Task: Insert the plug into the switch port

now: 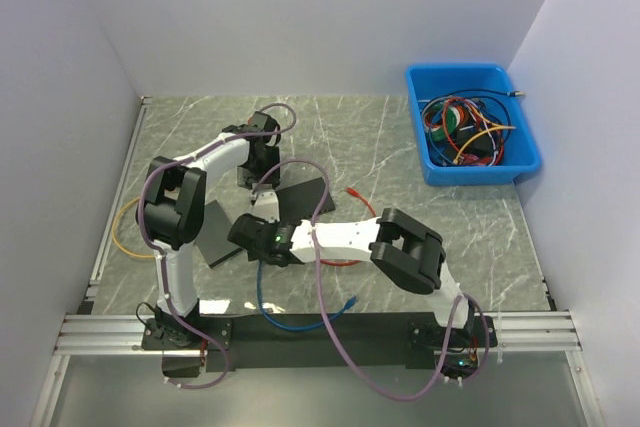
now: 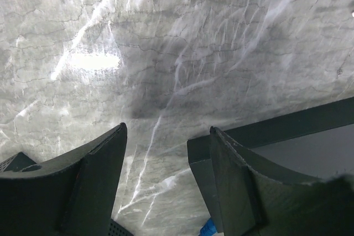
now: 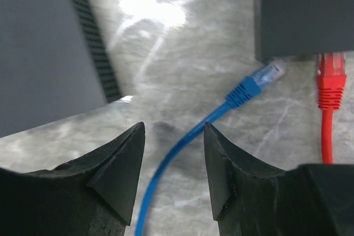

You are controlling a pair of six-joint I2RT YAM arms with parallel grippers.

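Bright, even light above me; white glare blots the surface; my right pincer looks blurred up close.

No legible text, numbers, labels or brand marks in any of the three views. Nothing readable on the dark switch, the blue plug, the red plug or the blue bin. Any fine print too small or blurred to make out.

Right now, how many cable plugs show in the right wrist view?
2: the blue plug by the corner of the switch, the red plug right of it at the switch's edge. Others may be hidden.
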